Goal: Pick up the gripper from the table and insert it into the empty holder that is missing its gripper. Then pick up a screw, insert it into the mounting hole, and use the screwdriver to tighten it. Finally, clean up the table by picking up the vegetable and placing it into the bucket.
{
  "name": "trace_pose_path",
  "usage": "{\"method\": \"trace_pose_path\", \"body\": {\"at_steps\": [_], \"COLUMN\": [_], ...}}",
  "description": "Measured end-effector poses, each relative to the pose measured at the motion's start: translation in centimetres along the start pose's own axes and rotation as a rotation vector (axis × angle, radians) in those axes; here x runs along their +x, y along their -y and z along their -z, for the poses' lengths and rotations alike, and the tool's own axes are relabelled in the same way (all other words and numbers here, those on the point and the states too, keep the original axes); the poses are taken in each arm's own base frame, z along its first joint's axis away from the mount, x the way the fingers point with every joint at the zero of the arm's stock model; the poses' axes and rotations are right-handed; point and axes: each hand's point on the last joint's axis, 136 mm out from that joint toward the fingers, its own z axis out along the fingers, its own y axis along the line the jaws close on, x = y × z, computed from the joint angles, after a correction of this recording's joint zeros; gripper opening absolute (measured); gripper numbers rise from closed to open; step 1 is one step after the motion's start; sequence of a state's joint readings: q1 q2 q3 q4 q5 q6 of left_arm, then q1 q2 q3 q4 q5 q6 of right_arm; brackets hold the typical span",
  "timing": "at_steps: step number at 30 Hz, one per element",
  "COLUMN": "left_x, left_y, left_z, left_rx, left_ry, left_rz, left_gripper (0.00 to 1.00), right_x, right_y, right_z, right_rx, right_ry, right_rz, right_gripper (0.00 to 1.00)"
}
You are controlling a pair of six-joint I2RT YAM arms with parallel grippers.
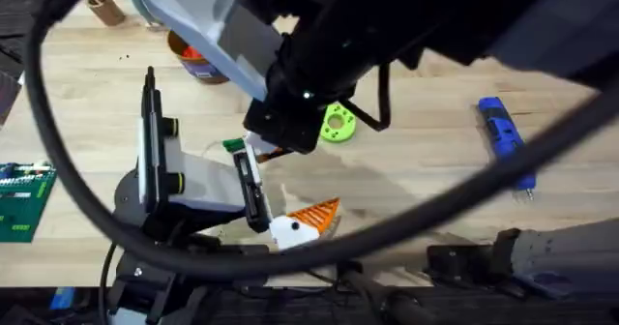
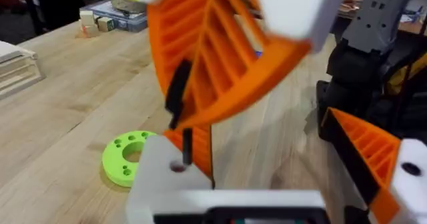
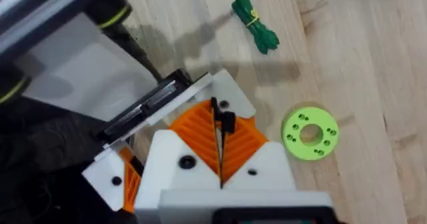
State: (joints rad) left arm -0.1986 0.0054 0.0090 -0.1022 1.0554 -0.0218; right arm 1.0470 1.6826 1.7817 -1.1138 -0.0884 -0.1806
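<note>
Near the middle of the overhead frame the right arm reaches across, large and dark, and its right gripper [image 3: 220,151] is pressed closed on a thin black screw [image 2: 177,91] pinched between the orange ribbed pads [image 2: 220,51]. In the left wrist view the screw stands nearly upright, its long axis vertical, thicker end up and thin shaft pointing down at the mounting hole [image 2: 177,165] in the white holder [image 2: 160,184]; the tip is at or just above the hole, and I cannot tell which. The orange wedge [image 2: 200,147] sits against the holder, just behind the hole. The left gripper [image 2: 273,167] stands wide open with nothing between its fingers, the far finger's orange pad [image 2: 363,154] well apart from the holder. The blue screwdriver [image 1: 502,134] lies alone at the right of the table [image 1: 435,180], its long axis running from upper left to lower right, bit toward the lower edge. The vegetable [image 3: 255,21] lies on the wood, slanted, near a bright green ring [image 1: 338,124]. The bucket [image 1: 193,62] stands at the upper left, partly hidden by the arm.
</note>
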Motion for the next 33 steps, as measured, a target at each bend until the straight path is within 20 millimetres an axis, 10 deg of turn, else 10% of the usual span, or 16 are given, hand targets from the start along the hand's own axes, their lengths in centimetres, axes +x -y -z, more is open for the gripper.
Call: {"method": "trace_pose_path", "body": {"at_steps": [33], "left_x": [0.0], "left_y": [0.0], "left_z": [0.0], "left_rx": [0.000], "left_ry": [0.000], "left_rz": [0.001], "left_gripper": [0.992], "right_x": [0.7], "right_y": [0.7], "right_z": [-1.4], "right_rx": [0.029], "right_ry": [-0.058], "right_rz": [-0.005], "right_gripper": [0.008]}}
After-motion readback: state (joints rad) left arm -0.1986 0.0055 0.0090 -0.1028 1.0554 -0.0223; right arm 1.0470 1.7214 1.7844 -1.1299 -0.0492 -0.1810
